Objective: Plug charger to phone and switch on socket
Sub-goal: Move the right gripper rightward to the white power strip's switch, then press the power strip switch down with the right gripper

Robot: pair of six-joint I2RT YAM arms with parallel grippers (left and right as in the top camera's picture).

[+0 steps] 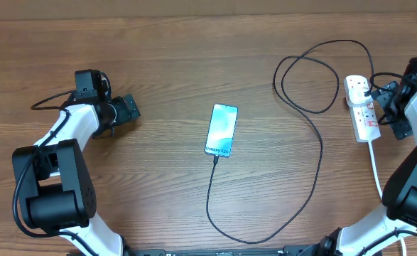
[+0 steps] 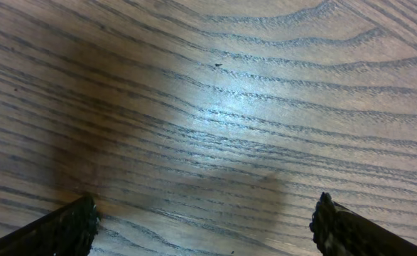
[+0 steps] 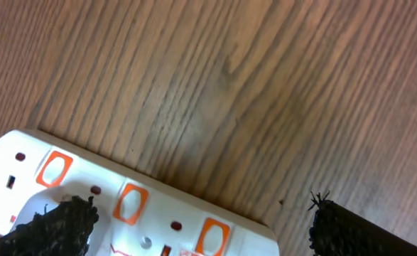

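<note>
The phone (image 1: 221,130) lies flat mid-table with its light-blue screen lit. The black charger cable (image 1: 320,160) meets the phone's near edge, loops toward the table front, then runs right and up to a white plug (image 1: 367,89) on the far end of the white socket strip (image 1: 364,117). My right gripper (image 1: 387,108) hovers open at the strip's right side. In the right wrist view the right gripper (image 3: 201,224) is over the socket strip (image 3: 158,206), whose orange switches show, with nothing held. My left gripper (image 1: 126,108) (image 2: 208,220) stands open over bare wood, far left of the phone.
The strip's white cord (image 1: 376,171) runs toward the table front on the right. The wooden table (image 1: 158,64) surrounds everything. Both arm bases (image 1: 52,192) stand at the near corners.
</note>
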